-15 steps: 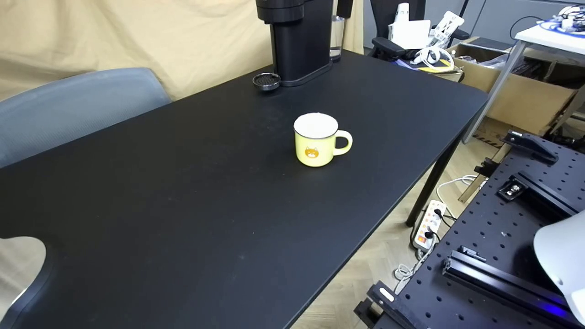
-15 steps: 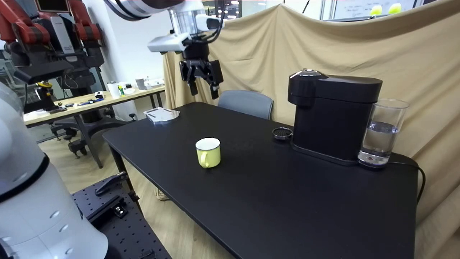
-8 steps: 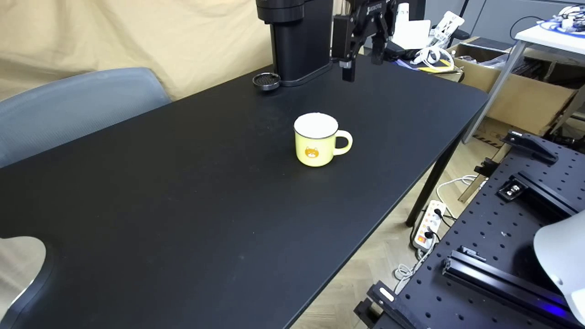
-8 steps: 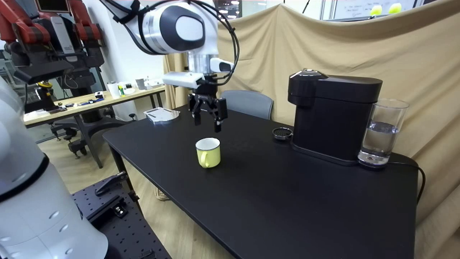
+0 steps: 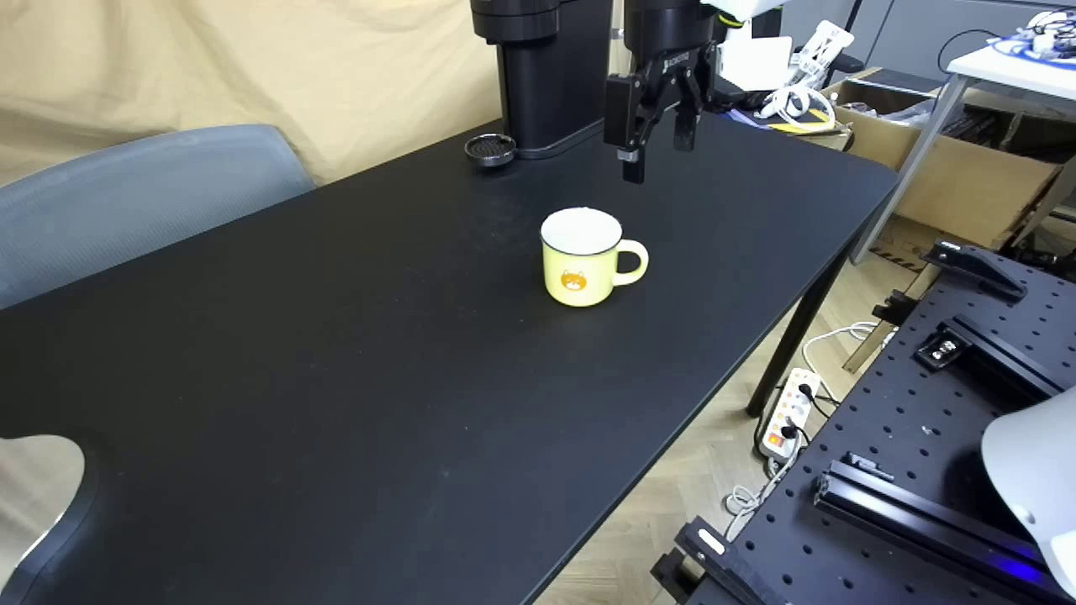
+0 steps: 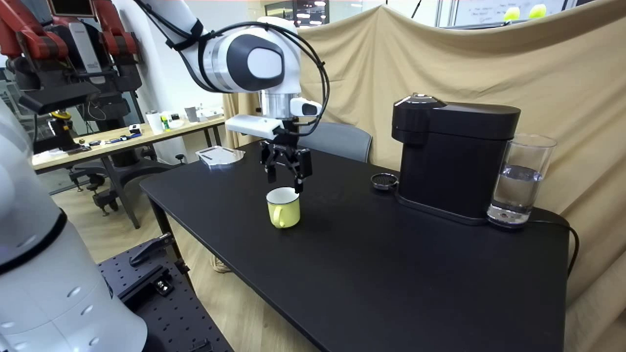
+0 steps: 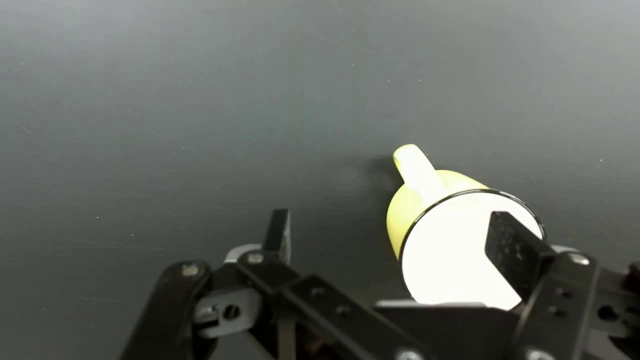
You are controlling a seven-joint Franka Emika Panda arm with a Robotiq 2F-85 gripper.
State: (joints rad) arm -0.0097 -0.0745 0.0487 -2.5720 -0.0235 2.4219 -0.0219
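1. The gripper is spread wide, up above the black table.
2. The yellow mug stands upright on the table, near the gripper.
3. A big black machine stands on the table too.

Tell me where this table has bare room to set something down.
Bare: the black table between the yellow mug and silver plate, and, in an exterior view, between mug and coffee machine, nearer the camera. Crowded: around the machine, with the drip tray and water container, and at the mug, with the open end effector hanging near.
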